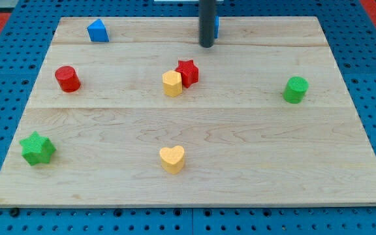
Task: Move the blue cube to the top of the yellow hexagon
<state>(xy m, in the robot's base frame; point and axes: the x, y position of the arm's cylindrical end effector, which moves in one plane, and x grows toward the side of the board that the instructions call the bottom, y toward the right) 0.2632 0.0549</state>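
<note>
Yellow heart (172,158) nearest; red star (188,72) touching yellow hexagon (172,83); my tip (206,46) hiding blue cube (217,26); no claw.

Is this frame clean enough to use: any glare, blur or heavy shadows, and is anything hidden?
Camera view: even, soft lighting, no glare on the board, only faint shadows under the blocks; the blocks are sharp, the rod slightly blurred. My tip sits at the view's top, and the rod hides most of the blue cube behind it. The yellow hexagon shows clearly.

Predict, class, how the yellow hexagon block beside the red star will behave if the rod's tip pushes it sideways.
The yellow hexagon looks squat and flat-based, so it would probably slide rather than tip or roll. It seems to touch the red star, so a push toward the view's right would likely shove both. My tip is above them, near the view's top.
</note>
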